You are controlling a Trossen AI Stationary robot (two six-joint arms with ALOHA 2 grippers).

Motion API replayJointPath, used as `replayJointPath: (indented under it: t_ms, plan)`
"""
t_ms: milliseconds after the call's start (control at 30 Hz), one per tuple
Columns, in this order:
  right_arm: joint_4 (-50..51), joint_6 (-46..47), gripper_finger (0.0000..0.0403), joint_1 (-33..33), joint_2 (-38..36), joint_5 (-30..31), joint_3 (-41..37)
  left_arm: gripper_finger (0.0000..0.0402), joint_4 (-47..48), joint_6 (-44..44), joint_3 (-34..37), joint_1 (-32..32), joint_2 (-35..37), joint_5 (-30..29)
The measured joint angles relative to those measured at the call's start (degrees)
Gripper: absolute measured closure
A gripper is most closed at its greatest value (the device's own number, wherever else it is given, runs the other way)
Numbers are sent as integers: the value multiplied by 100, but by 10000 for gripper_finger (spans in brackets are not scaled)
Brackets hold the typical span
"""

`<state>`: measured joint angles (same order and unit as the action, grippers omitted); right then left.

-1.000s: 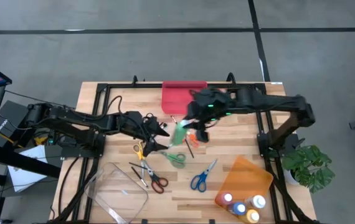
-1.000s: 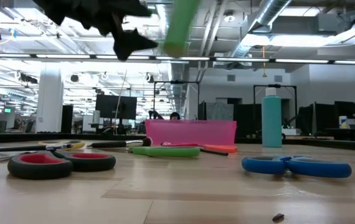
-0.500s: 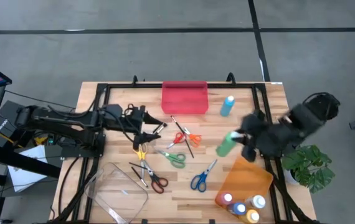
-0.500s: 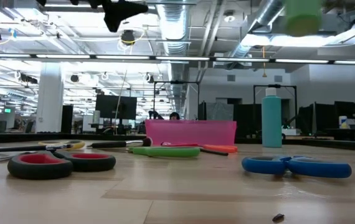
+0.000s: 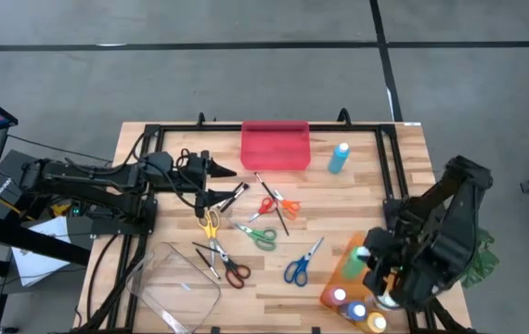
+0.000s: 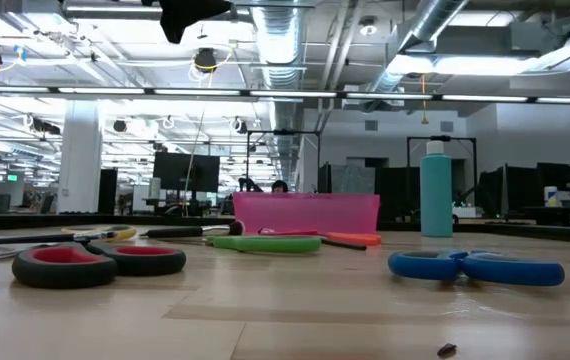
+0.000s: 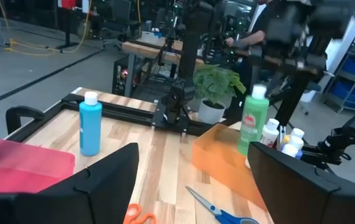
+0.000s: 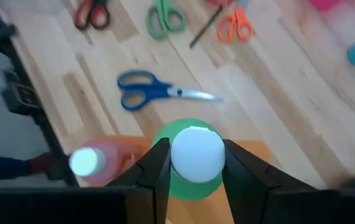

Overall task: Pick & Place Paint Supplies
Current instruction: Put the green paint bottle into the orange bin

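At the far left of the table point(image 5: 167, 306) we see the left arm reaching in, its left gripper point(image 5: 230, 179) raised above the wood with the fingers spread wide and nothing between them. Just beside it, below the fingers, lie the yellow scissors point(image 5: 208, 224), and a dark brush point(image 5: 229, 196) lies at the fingertips. Nearer the front edge sits the clear tray point(image 5: 175, 288), with the black-and-red scissors point(image 5: 232, 269) just beside its corner.

At the middle, the red tray point(image 5: 275, 146) stands at the far edge. In front of it lie the orange scissors point(image 5: 277, 204) crossed by a thin dark stick point(image 5: 271, 192), then the green scissors point(image 5: 261, 236), then the blue scissors point(image 5: 298, 265) nearer the front.

Further right, a blue bottle point(image 5: 339, 158) stands upright alone near the far edge, well apart from the others.

At the right front corner is the orange tray point(image 5: 350, 264), with several white-capped bottles point(image 5: 340, 297) standing at its near end. The right gripper point(image 8: 194, 171) hangs over this tray, its two fingers clamped on the neck of the green bottle point(image 8: 190, 180); the left wrist view shows that bottle upright above the tray, beside the others.
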<state>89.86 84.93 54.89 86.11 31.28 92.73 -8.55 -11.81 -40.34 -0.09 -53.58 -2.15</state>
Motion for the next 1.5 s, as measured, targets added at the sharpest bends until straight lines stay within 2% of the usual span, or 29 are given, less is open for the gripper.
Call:
replayJointPath:
  t_ms: [167,533,833,1067,1500]
  plan:
    - [32,555,292,193,215,-224,-251,103,1,0,0,115,-2,-2]
    - [16,2249,292,980,566,-168,-661,103,1,0,0,174,-2,0]
    - [-71,2429,292,1038,1084,-272,-818,103,1,-2,0,174,-2,-117]
    - [-71,2823,292,1265,1167,-296,-813,103,-1,-2,0,174,-2,-199]
    - [-266,2634,292,1325,1334,-226,-809,103,1,-2,0,174,-2,-389]
